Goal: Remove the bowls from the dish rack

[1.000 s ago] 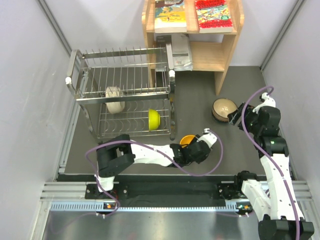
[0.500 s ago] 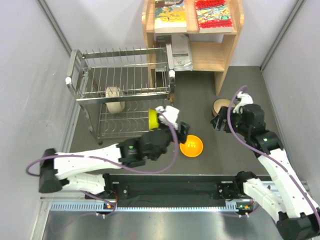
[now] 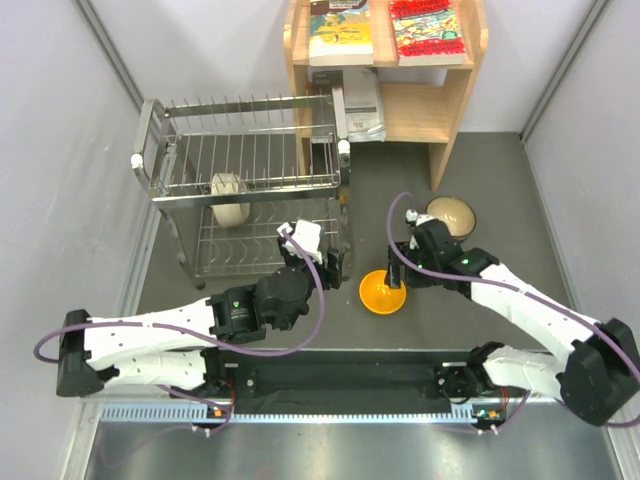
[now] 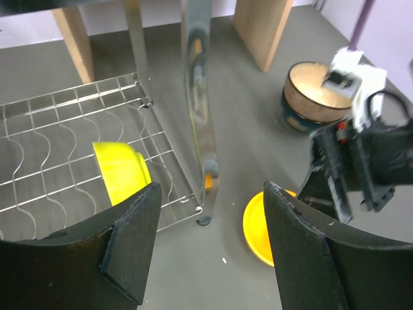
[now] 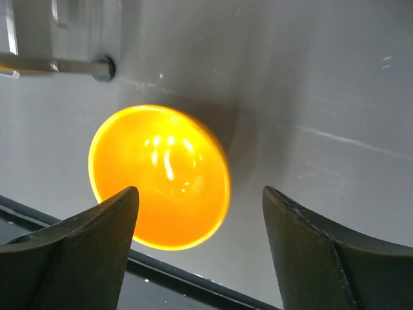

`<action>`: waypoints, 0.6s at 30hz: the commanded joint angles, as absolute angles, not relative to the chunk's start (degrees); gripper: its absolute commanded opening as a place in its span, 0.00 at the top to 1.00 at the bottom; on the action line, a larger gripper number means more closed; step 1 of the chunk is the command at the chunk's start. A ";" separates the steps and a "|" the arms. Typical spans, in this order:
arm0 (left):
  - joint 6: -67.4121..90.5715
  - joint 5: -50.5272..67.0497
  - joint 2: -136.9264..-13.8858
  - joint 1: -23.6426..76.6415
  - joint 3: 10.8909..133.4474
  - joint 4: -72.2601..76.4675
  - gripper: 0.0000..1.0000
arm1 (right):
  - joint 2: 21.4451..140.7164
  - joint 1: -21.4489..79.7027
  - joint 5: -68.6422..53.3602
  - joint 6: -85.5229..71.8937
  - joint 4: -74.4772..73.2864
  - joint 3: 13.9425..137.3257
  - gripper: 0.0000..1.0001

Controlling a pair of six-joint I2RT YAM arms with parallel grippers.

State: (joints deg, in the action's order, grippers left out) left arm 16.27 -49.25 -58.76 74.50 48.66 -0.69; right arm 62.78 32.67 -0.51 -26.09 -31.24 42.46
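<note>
Bowls (image 3: 450, 215) partly out: hovering right gripper (image 5: 197, 194), jaws apart, over orange bowl (image 5: 159, 175) on table (image 3: 480, 180) right of dish rack (image 3: 250, 170); aiming left gripper (image 4: 210, 245), likewise spread, at yellow-green bowl (image 4: 121, 171) propped edgewise in lower tier, likely for straddling its rim.

Wooden bookshelf (image 3: 455, 110) at far side of dark grey tabletop (image 3: 480, 190). Holds yellow-covered book (image 3: 340, 30) and red-covered book (image 3: 430, 30) side by side on top. Below, something silvery (image 3: 362, 105), perhaps a foil packet. Aluminium rail (image 3: 300, 412) along near edge.
</note>
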 commanded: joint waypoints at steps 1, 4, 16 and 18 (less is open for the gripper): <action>17.66 -51.42 -58.19 74.44 48.78 -2.11 0.31 | 67.23 36.38 3.25 -28.47 -26.63 43.51 0.24; 17.84 -51.42 -57.40 74.44 48.34 -2.55 0.31 | 70.13 36.74 4.56 -28.91 -24.87 42.98 0.26; 18.37 -51.94 -54.67 74.36 45.97 -3.16 0.31 | 75.23 36.74 7.47 -28.92 -23.56 43.77 0.50; 18.46 -52.03 -54.58 74.44 45.88 -3.51 0.31 | 75.76 36.74 7.21 -28.92 -23.12 43.59 0.50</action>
